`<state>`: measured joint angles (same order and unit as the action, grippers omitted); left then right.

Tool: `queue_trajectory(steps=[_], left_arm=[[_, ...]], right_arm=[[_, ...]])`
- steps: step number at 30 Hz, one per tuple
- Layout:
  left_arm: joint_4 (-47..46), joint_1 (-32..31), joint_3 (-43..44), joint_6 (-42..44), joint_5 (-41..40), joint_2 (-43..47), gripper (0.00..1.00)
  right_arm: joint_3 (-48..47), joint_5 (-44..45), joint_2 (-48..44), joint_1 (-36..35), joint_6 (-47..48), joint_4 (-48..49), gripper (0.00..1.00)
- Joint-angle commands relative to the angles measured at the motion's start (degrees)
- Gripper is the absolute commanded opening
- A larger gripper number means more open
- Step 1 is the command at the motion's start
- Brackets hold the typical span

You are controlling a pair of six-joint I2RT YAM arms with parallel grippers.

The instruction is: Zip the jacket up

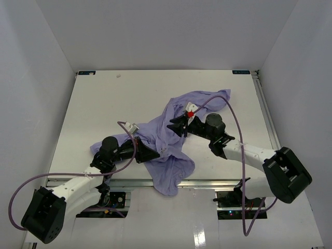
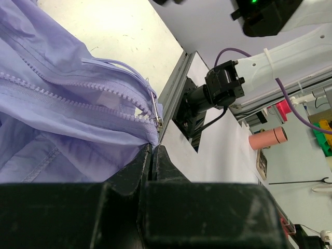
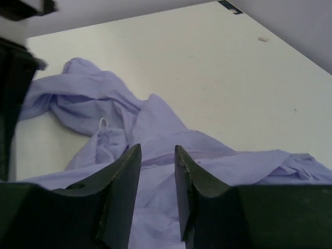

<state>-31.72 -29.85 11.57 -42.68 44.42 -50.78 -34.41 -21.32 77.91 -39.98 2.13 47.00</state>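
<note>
**Lavender jacket pinched near its zip end by the left gripper**

A thin, soft lavender-purple fabric jacket (image 1: pixel 168 168) is seen crumpled near the middle of the flat white counter (image 1: pixel 129 98). It is spread from beside the left arm up toward the far right, with one fold draped over the near edge. In the left wrist view its front is shown partly unzipped. Two rows of pale purple zip teeth (image 2: pixel 78 101) are joined at a small metal zip slider (image 2: pixel 155 111), whose pull hangs down just above the fingertips. The black left gripper (image 2: pixel 152 151) is closed almost completely, and a fold of the jacket just below the slider is pinched between its tips. The left arm is stretched low across the counter from the near left, its wrist laid over the cloth. The black right gripper (image 3: pixel 157 153) is held partly open with nothing gripped, and only loose folds are seen through the gap. The right arm is bent in from the near right, its gripper poised over the jacket's upper middle.
</note>
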Motion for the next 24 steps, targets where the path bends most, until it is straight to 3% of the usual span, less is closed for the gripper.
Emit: queue_trajectory(steps=[1, 7, 11, 24], left_arm=[[-0.1, -0.1, 1.0, 0.5, 0.7, -1.2, 0.00], [-1.5, 0.0, 1.2, -0.1, 1.3, -1.5, 0.00], [-1.5, 0.0, 1.5, 0.0, 1.3, -1.4, 0.00], [-2.4, 0.0, 1.5, 0.0, 1.1, -2.4, 0.00]], right_arm=[[-2.6, -20.3, -6.0, 1.8, 4.7, -11.6, 0.40], [-7.9, -33.5, -3.5, 2.1, 4.3, -21.1, 0.38], [-7.9, -38.3, -2.5, 1.9, 5.3, -23.6, 0.47], [-7.4, -37.8, -0.2, -0.7, 6.5, -25.9, 0.43]])
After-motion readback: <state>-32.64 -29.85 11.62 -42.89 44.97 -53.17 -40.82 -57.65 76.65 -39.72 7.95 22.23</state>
